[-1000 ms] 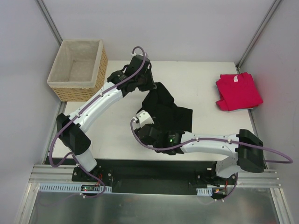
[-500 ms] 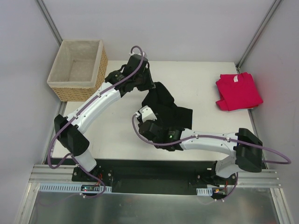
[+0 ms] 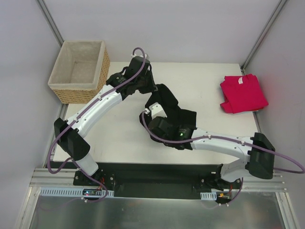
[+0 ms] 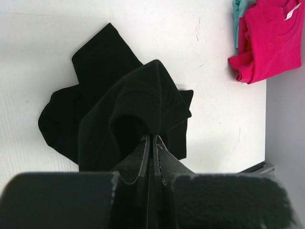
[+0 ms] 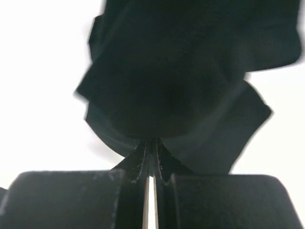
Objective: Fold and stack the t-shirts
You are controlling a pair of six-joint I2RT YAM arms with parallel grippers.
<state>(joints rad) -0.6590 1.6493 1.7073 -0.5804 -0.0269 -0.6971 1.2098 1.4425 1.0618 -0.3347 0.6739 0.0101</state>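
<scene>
The black t-shirt (image 3: 183, 117) lies crumpled mid-table, part of it lifted. My left gripper (image 3: 156, 89) is shut on the shirt's far upper fold; in its wrist view the gripper (image 4: 151, 138) pinches a raised peak of the black t-shirt (image 4: 119, 100). My right gripper (image 3: 155, 113) is shut on the shirt's left edge; in its wrist view the gripper (image 5: 153, 142) has the black t-shirt (image 5: 181, 71) bulging just beyond its tips. The pinkish-red t-shirt (image 3: 243, 93) lies folded at the table's far right edge and shows again as the red t-shirt (image 4: 271, 38).
A wicker basket (image 3: 78, 95) with pale lining stands at the far left corner, beside the left arm. A teal cloth edge (image 4: 238, 14) peeks out next to the red shirt. White table top (image 3: 114, 133) shows between the arms.
My right gripper has closed on the black shirt's edge and moved away from the near edge toward the left gripper. The left arm has barely shifted.
</scene>
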